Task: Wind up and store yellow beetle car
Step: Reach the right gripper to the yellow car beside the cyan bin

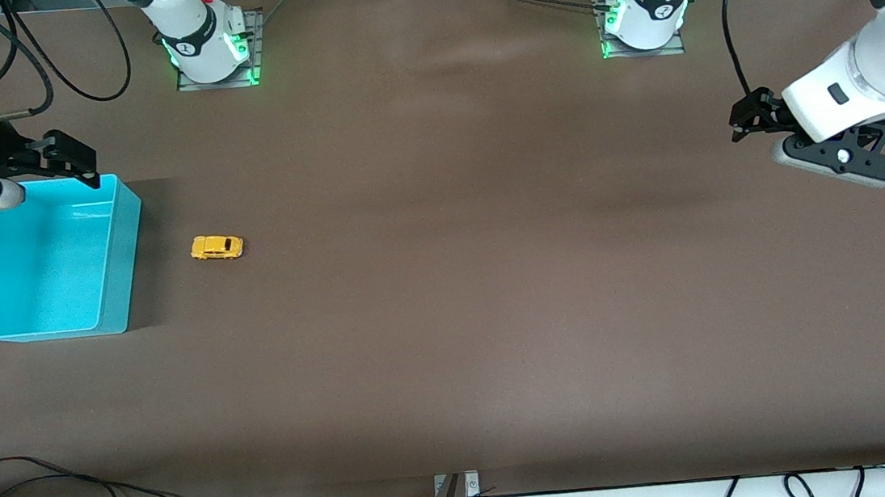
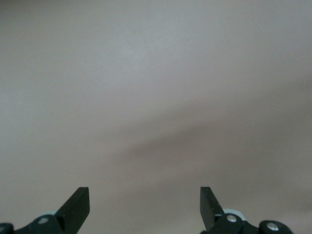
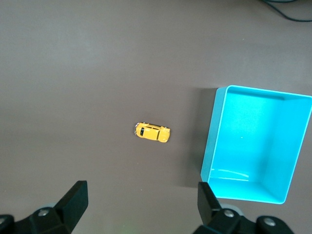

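I see right tool (image 1: pixel 73 162), fingers spread wide, empty, hanging over rim of turquoise bin (image 1: pixel 112 256) at right arm's end of surface (image 1: pixel 454 280); arm moves. Yellow beetle car (image 1: pixel 217 247) sits on surface just beside bin, at bin's 3 o'clock in front view, on its wheels, untouched. Left tool (image 1: pixel 747 118) also wide open, empty, wrist tipped down over bare surface at left arm's end.

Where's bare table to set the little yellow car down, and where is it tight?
Bare brown tabletop runs from the small yellow beetle toy car toward the left arm's end, and nearer the front camera. It is tight only between the car and the empty turquoise plastic bin, whose corner the open right gripper overhangs.
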{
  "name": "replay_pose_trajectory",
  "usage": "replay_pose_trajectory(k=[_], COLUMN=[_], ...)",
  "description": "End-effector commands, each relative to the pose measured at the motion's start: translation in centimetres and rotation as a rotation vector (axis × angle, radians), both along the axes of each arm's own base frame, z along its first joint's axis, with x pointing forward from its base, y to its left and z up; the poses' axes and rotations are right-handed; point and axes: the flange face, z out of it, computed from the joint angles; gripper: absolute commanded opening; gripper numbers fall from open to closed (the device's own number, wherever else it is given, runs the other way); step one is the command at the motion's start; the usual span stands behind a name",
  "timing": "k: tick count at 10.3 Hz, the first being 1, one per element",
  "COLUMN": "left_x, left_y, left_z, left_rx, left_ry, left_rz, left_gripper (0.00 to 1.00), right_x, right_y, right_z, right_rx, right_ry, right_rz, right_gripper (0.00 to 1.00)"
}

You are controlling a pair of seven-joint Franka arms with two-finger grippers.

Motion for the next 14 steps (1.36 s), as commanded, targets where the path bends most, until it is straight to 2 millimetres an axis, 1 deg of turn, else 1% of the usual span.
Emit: replay_pose_trajectory(k=[1,2,3,4,5,6,8,9,10,11,12,13,14], left_x=[-4.8,-4.5,-4.7,-5.0,-4.9,-4.9,-4.8,-4.7,-4.2,-3.7,-3.2,-3.3,-3.2], left_y=[0.9,1.4,2.0,1.3,1.5,1.4,1.6,1.6,1.5,1.1,0.7,0.7,0.8], left_z=[3.7,4.2,4.6,5.3,5.0,5.0,5.0,4.8,5.3,5.4,5.6,5.6,5.6], left_rx=[-0.016,-0.027,-0.046,-0.089,-0.087,-0.084,-0.078,-0.076,-0.075,-0.058,-0.033,-0.032,-0.031], left_ry=[-0.117,-0.127,-0.117,-0.098,-0.081,-0.081,-0.081,-0.077,-0.080,-0.075,-0.070,-0.065,-0.064], left_rz=[0.084,0.099,0.116,0.141,0.175,0.176,0.177,0.175,0.174,0.169,0.160,0.160,0.161], left_gripper=[1.00,1.00,1.00,1.00,1.00,1.00,1.00,1.00,1.00,1.00,1.00,1.00,1.00], right_x=[1.5,2.3,3.4,3.5,2.7,1.1,-2.8,-4.4,-6.0,-6.9,-7.3,-7.3,-6.9], right_y=[1.4,1.5,2.3,3.8,4.1,4.5,4.1,3.7,3.4,3.1,2.3,0.1,-1.9], right_z=[-3.4,-5.3,-7.4,-9.6,-13.6,-16.5,-20.8,-22.3,-23.7,-25.4,-27.3,-29.1,-31.3], right_rx=[-0.007,-0.010,0.000,0.014,0.024,0.034,0.035,0.033,0.034,0.043,0.061,0.082,0.107], right_ry=[0.064,0.093,0.103,0.095,0.091,0.056,0.001,0.011,0.050,0.092,0.115,0.102,0.108], right_rz=[0.010,0.013,0.036,0.080,0.136,0.208,0.223,0.232,0.302,0.429,0.569,0.748,0.910], right_gripper=[1.00,1.00,1.00,1.00,1.00,1.00,1.00,1.00,1.00,1.00,1.00,1.00,1.00])
